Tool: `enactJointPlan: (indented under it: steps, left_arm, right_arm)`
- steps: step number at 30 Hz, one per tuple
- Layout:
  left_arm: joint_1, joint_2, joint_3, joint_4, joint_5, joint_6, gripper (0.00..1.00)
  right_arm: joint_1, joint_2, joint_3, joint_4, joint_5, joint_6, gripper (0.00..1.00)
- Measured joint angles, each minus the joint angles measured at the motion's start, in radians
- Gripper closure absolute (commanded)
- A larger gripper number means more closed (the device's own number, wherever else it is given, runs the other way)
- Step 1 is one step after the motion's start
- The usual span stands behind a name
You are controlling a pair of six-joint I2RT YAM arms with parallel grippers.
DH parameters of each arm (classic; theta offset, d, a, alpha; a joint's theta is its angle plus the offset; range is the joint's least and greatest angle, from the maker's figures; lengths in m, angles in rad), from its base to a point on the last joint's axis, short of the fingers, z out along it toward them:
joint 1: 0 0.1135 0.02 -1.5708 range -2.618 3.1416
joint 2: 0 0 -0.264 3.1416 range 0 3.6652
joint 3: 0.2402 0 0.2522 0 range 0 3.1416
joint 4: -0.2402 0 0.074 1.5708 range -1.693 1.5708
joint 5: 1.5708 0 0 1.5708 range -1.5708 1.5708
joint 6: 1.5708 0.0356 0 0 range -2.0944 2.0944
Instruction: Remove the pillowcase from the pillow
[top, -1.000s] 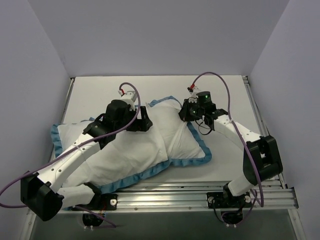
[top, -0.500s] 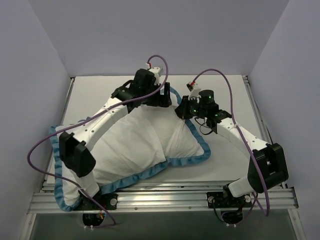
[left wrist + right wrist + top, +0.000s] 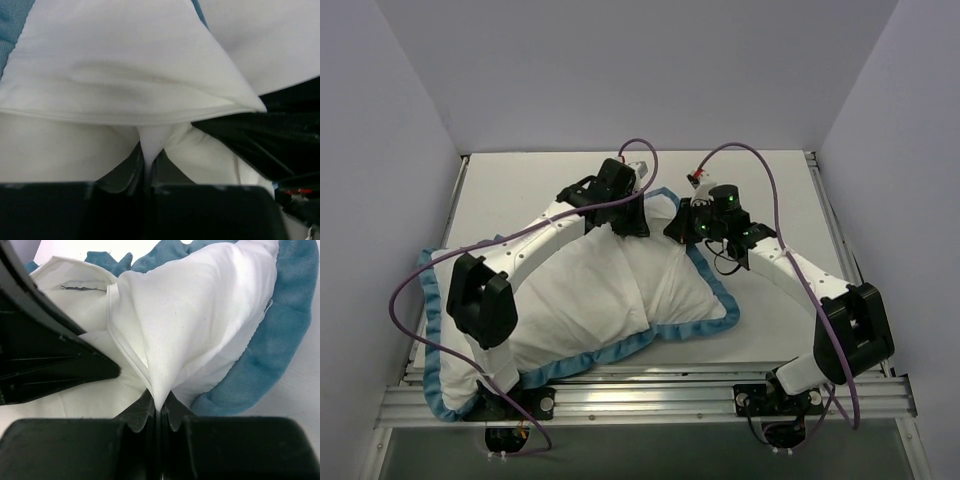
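Pinching a narrow tuck of plain white cloth, the left gripper (image 3: pixel 148 167) has its jaws nearly together. The tuck rises from plump, smooth fabric below a stitched hem (image 3: pixel 125 119); I read it as the pillow (image 3: pixel 55 150). Above the hem the pillowcase (image 3: pixel 125 55) shows its white reverse as a taut triangular flap.

The right gripper (image 3: pixel 159 412) has its jaws closed tight on a pointed corner of the pillowcase. A double seam runs down the corner's left edge. The soft teal ruffle (image 3: pixel 280 330) is bunched just beside it on the right.

From the top view, both grippers sit close together at the far end of the bundle. The pillow fills the cover, rounded and creased. The bundle lies diagonally on the white table (image 3: pixel 770 190), and its near left corner hangs over the metal rail (image 3: pixel 650 395).
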Motion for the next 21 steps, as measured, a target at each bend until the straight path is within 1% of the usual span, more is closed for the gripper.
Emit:
enactJointPlan:
  steps: [5,8,14,21]
  left_arm:
    - [0.0,-0.054,-0.074,0.037,0.017,0.0,0.98]
    - [-0.003,-0.087,-0.098,0.047,0.013,0.013,0.98]
    - [-0.037,-0.165,-0.112,0.035,-0.027,0.116,0.98]
    - [-0.089,-0.272,-0.221,0.045,-0.036,0.217,0.98]
  right_arm:
    - [0.009,0.014,0.003,0.003,0.027,0.016,1.0]
    - [0.016,0.037,0.037,-0.005,0.049,0.02,1.0]
    - [0.019,0.104,0.158,-0.062,0.095,0.053,1.0]
    - [0.006,0.171,0.283,-0.184,0.111,0.111,1.0]
